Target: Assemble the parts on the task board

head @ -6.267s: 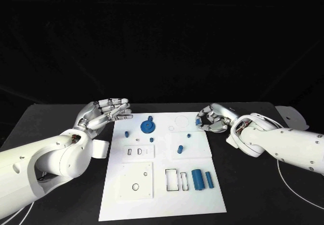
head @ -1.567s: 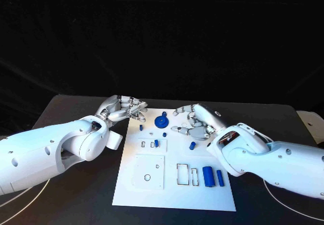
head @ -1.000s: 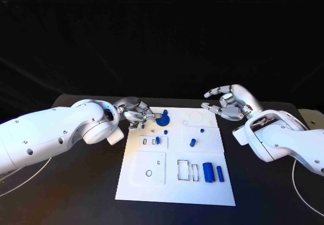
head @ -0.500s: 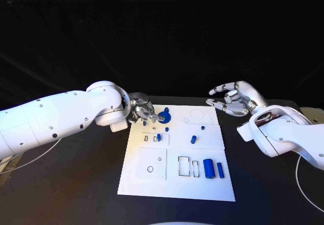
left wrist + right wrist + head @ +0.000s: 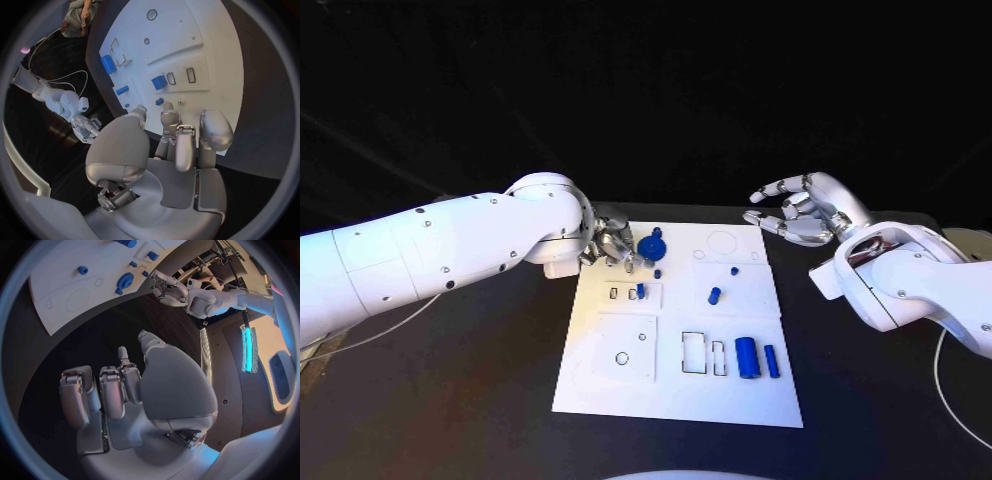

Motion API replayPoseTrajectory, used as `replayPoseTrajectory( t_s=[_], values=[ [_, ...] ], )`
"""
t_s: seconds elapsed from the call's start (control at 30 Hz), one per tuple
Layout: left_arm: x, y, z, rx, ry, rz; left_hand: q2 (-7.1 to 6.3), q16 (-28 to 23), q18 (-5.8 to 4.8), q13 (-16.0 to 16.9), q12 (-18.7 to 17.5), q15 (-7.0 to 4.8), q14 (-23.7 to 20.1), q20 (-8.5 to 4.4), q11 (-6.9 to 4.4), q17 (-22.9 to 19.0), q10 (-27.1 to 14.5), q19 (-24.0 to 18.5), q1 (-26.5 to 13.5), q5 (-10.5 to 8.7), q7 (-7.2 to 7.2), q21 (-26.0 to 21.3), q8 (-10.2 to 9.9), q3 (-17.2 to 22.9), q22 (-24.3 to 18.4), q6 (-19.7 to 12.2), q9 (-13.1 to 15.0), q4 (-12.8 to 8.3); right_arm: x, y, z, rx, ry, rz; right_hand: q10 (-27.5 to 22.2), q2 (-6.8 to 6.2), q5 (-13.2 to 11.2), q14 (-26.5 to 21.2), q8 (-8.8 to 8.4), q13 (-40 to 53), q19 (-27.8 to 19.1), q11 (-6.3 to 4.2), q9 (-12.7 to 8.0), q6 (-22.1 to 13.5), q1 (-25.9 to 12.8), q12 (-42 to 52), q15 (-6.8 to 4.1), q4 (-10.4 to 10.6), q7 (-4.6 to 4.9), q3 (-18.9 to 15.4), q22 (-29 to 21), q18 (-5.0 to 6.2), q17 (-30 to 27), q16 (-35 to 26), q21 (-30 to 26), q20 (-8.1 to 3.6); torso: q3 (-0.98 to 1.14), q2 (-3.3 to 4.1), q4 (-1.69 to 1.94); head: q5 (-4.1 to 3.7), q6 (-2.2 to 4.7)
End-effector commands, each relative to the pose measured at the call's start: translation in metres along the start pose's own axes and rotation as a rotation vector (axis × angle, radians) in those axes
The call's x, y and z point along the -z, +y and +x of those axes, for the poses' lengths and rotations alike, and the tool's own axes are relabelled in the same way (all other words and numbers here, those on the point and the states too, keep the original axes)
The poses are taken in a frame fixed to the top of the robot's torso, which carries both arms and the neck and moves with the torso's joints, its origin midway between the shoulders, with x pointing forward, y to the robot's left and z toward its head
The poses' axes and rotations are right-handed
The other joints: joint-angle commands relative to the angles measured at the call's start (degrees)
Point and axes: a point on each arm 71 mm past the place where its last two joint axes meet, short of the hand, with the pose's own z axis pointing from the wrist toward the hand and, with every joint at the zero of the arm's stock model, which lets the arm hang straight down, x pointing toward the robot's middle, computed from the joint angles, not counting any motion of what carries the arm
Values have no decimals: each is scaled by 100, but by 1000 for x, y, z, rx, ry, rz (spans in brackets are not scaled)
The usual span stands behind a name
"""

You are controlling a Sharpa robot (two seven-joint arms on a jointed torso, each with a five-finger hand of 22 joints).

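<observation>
Both arms are clad in smooth, glossy white shells made of rounded segments, dotted with small dark screw holes. The left arm point(image 5: 444, 250) swells into a bulbous joint near the wrist. The right arm point(image 5: 920, 295) shows an opening with reddish wiring beside its wrist. The left hand point(image 5: 615, 247) and right hand point(image 5: 798, 212) are silver metal with pale grey fingertip pads point(image 5: 215, 130).
</observation>
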Motion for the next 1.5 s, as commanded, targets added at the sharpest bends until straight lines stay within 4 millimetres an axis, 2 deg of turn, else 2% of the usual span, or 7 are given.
replayPoseTrajectory(
  t_s=[0.03,0.17,0.6,0.93,1.27,1.5],
  values=[
    [-3,-1,3,-44,35,-18,15,31,-92,-19,17,-32,520,4,-2,1262,-42,49,-62,-22,-1,33,45,-30,26,-32,13,-3,-1,0,2,13,18,-1,-7,-44,35,587,32,810,600,-27,-5,19,-4,-26,-35,11,-3,36,1505,-40,1505,31,25,-42,-3,11,-8,3,-16],
    [-7,-2,6,-48,53,-22,53,36,-97,-19,30,-37,522,1,-8,1268,-37,63,-39,-20,-8,49,71,-43,55,-37,50,-8,-1,0,2,14,18,0,-15,-47,38,587,31,802,600,-26,-6,17,-7,-36,-35,12,-3,37,1505,-40,1505,31,25,-42,-9,17,-7,-6,-34],
    [-13,-9,16,-52,107,-12,127,55,-109,-20,50,-42,530,-4,-13,1295,-37,88,36,-17,-14,88,99,-33,128,-63,105,-13,-3,0,3,14,22,3,-18,-47,45,587,31,799,600,-26,-8,14,-12,-40,-35,14,-3,42,1505,-40,1505,31,25,-42,-2,11,-4,-53,-67],
    [-15,-9,21,-56,134,-11,134,61,-113,-38,39,-42,533,-4,-14,1305,-47,95,53,-17,-13,101,102,-30,152,-71,115,-15,-3,-1,3,14,25,7,-19,-43,64,587,33,798,600,-26,-11,12,-27,-41,-35,22,-2,50,1505,-40,1505,31,25,-43,-4,14,-8,-40,-77],
    [-16,-8,23,-55,149,-11,169,73,-121,-54,44,-41,538,-2,-13,1321,-61,108,165,-16,-12,129,118,-2,200,-104,166,-21,-4,-2,4,15,26,11,-19,-43,64,587,33,798,600,-26,-11,12,-27,-41,-35,22,-2,50,1505,-40,1505,31,25,-43,3,11,-3,-38,-78],
    [-16,-8,24,-57,154,-11,197,76,-124,-56,55,-41,539,0,-14,1326,-61,111,235,-17,-13,139,125,34,217,-117,193,-24,-4,-2,4,16,26,13,-19,-40,80,587,35,798,600,-25,-13,11,-42,-41,-35,27,-2,56,1505,-40,1505,31,25,-43,3,16,-13,-32,-81]
  ],
)
